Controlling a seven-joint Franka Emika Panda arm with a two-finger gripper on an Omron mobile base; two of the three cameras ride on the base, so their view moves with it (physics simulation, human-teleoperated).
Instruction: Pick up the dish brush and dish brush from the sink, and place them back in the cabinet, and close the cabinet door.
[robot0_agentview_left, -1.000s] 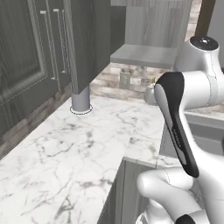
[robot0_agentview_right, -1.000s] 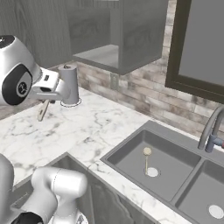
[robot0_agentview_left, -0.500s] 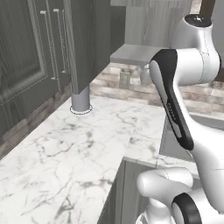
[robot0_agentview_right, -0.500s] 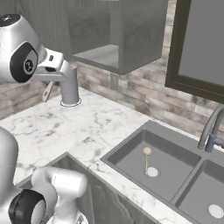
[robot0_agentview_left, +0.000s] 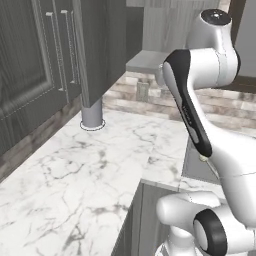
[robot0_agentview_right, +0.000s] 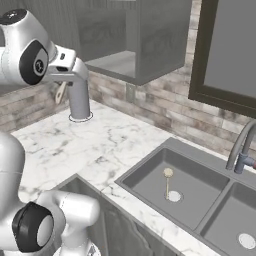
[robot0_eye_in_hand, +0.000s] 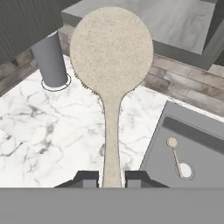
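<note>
I have one dish brush (robot0_eye_in_hand: 111, 78) in the gripper (robot0_eye_in_hand: 111, 177): fingers closed partway up its thin light wooden handle, round cream-tan speckled head pointing away from the hand. In the right base view the brush (robot0_agentview_right: 60, 92) hangs above the marble counter (robot0_agentview_right: 115, 142), near the grey cylinder (robot0_agentview_right: 79, 100), below the open cabinet (robot0_agentview_right: 131, 40) with its flat grey shelf (robot0_eye_in_hand: 175, 22). The second dish brush (robot0_agentview_right: 168, 180) lies in the left basin of the dark sink (robot0_agentview_right: 200, 190), head away from the white drain disc (robot0_agentview_right: 174, 196).
</note>
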